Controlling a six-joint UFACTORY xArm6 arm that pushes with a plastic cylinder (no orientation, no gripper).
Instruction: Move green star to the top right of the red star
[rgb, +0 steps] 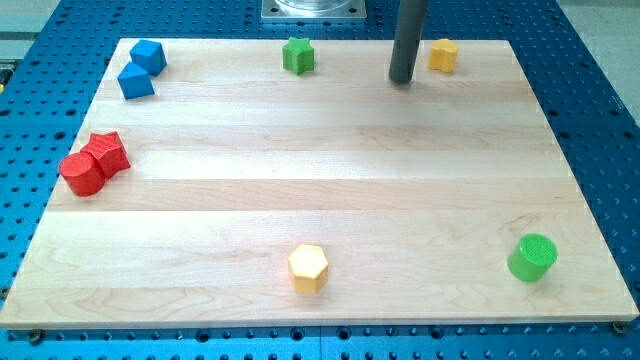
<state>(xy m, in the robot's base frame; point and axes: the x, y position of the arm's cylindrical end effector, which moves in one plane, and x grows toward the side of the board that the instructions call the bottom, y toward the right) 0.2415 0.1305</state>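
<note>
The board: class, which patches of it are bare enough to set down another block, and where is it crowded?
The widest bare patch is the middle, bordered by the green star and my tip above, the yellow hexagon and green cylinder below. It is crowded on the left: red star against red cylinder, and two blue blocks in the top-left corner.

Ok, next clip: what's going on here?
My tip rests near the board's top edge, touching nothing. It sits between the green star on the view's left and a small yellow block on the view's right. The red star is far off at the view's left, pressed against a red cylinder. The push hasn't begun.
</note>
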